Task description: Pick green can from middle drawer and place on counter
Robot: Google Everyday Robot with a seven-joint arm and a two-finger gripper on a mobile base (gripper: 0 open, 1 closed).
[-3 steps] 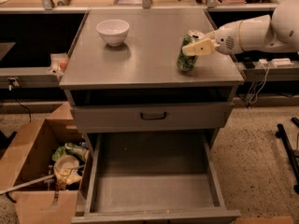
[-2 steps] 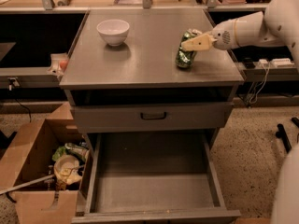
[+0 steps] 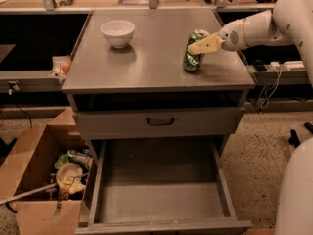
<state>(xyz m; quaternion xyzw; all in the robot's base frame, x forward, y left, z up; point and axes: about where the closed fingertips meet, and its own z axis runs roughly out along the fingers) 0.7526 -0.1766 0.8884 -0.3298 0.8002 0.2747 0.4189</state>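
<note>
The green can (image 3: 193, 61) stands on the right part of the grey counter (image 3: 151, 62), leaning slightly. My gripper (image 3: 195, 45) reaches in from the right on the white arm and is shut around the can's upper part, near its silver top. The middle drawer (image 3: 161, 195) is pulled open below, and its bare grey floor holds nothing.
A white bowl (image 3: 118, 32) sits at the counter's back left. The closed drawer front with a black handle (image 3: 160, 122) is above the open drawer. A cardboard box of clutter (image 3: 44, 185) stands on the floor at left. My white body (image 3: 298, 190) fills the lower right.
The gripper and the can have shifted slightly left and back on the counter. The arm has swung further in from the right.
</note>
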